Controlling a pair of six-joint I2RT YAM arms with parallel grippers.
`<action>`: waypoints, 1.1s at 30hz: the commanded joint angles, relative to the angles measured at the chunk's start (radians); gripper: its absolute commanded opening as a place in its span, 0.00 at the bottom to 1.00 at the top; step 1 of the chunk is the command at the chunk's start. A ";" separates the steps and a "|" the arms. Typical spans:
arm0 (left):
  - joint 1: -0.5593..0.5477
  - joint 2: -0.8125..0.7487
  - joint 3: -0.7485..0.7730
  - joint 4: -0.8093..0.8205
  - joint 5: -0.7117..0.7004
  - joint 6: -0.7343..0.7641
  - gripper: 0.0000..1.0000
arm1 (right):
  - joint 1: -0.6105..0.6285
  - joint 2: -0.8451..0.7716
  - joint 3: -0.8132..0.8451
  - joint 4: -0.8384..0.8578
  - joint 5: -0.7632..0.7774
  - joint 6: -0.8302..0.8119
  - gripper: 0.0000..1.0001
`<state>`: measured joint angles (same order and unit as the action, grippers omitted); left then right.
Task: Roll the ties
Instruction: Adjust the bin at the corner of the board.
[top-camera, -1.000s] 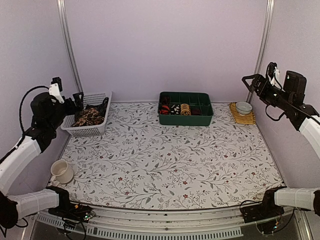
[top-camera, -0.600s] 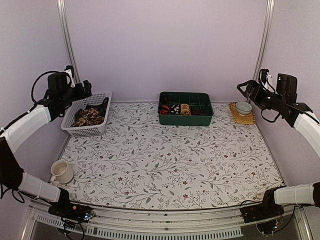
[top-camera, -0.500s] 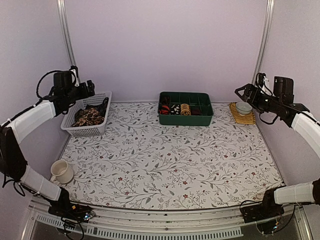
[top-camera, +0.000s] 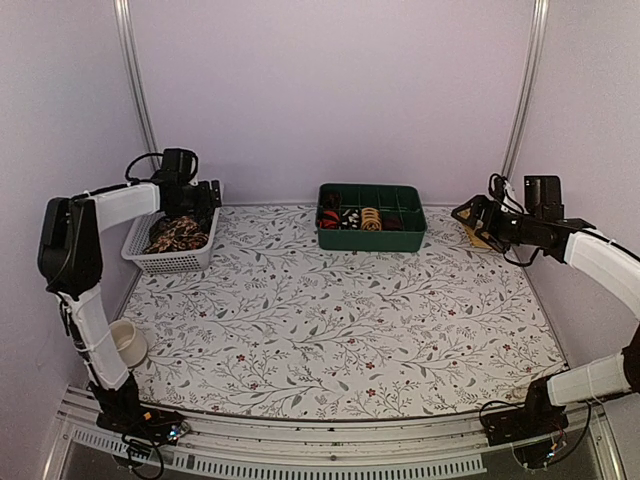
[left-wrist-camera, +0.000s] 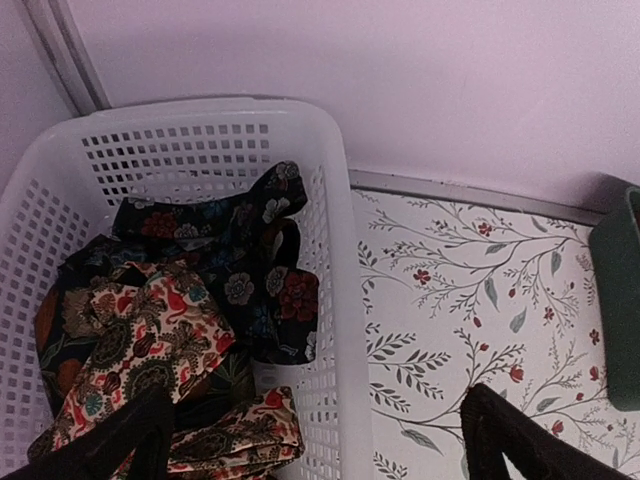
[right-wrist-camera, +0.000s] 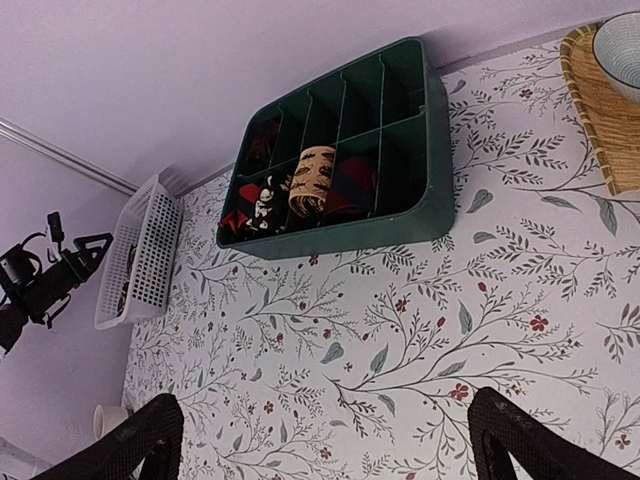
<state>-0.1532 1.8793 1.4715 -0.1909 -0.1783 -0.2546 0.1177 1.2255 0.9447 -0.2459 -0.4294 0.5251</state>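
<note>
Several loose ties lie heaped in the white mesh basket (left-wrist-camera: 335, 300): a cream-and-red floral tie (left-wrist-camera: 165, 330) over a dark floral tie (left-wrist-camera: 255, 275). From above they show as a dark bundle of ties (top-camera: 178, 234) in the basket (top-camera: 165, 262). My left gripper (top-camera: 207, 195) hovers over the basket's far right corner, open, its fingers (left-wrist-camera: 145, 425) straddling the basket's right wall with nothing held. Rolled ties (right-wrist-camera: 310, 180) sit in the green tray (right-wrist-camera: 350, 228). My right gripper (top-camera: 466, 213) hangs open and empty at the back right, above the patterned cloth.
The green compartment tray (top-camera: 372, 236) stands at the back centre. A bowl (right-wrist-camera: 622, 42) rests on a woven mat (right-wrist-camera: 598, 120) at the back right. A white cup (top-camera: 130, 342) sits near the front left beside the left arm. The floral cloth (top-camera: 340, 320) covers the table.
The left arm has swung from the left wall in over the basket. The right arm has come down and leftward over the mat. Both grippers stay open.
</note>
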 joint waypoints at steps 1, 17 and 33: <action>-0.021 0.111 0.071 -0.077 -0.075 0.024 1.00 | 0.017 0.042 -0.014 0.032 -0.007 0.006 1.00; 0.117 0.097 0.007 0.042 0.081 -0.090 0.84 | 0.045 0.067 -0.016 0.023 0.017 -0.005 1.00; 0.162 0.134 0.104 -0.046 -0.016 -0.067 0.96 | 0.067 0.091 0.002 0.005 0.030 -0.016 1.00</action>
<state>-0.0120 1.9320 1.4570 -0.1436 -0.1299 -0.3187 0.1764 1.2884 0.9367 -0.2375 -0.4171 0.5224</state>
